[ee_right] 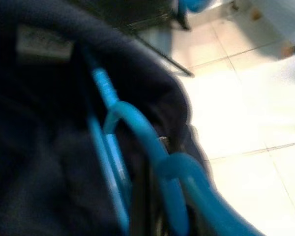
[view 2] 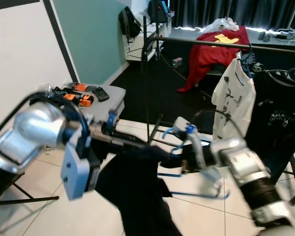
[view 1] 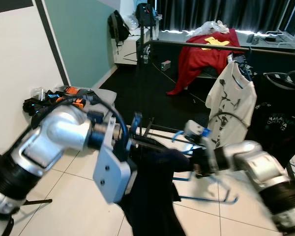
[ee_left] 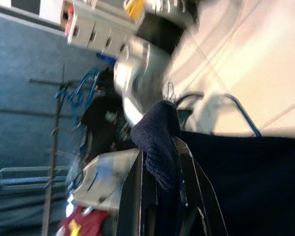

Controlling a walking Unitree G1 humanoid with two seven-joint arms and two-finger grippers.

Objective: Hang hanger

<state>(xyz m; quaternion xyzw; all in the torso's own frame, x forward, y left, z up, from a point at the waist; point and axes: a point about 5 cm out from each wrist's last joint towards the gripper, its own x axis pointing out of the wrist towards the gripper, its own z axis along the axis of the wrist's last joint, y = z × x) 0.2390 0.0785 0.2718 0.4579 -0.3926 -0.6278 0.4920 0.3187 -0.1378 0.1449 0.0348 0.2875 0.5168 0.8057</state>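
Nearest to you: L arm, silver w/ grey wrist plate, reaches in from the left. Your left claw (view 1: 137,142) has its long black fingers (ee_left: 137,196) nearly closed on the collar edge of a dark navy garment (view 1: 152,196); in the L wrist view the cloth folds over betw. the two fingers. The garment hangs down from the claw toward the white tiled floor (view 1: 78,172).

R arm comes in from the right, forearm blurred. Your right claw (view 1: 195,164) is at the garment's other side, against the blue hanger (ee_right: 137,132). R wrist view: blue hanger wire runs thru the navy cloth, right at the fingers, but you cannot tell how far that claw is open; too blurred and covered by cloth. The hanger's lower bar (view 1: 206,199) shows below the R wrist, just above the floor.

So: only one end of the hanger sits inside the garment, betw. both claws, closer to the R one.

Mid-distance: a grey tabletop (view 2: 113,93) at left w/ orange and black tools (view 2: 81,98). A black clothes rail (view 2: 206,43) runs across, w/ a white printed T-shirt (view 1: 231,105) hanging from it, and dark shirts (view 1: 280,123) beside that.

Far: a red garment (view 1: 206,56) draped over a surface, a black backpack (view 1: 119,27) by the teal wall.
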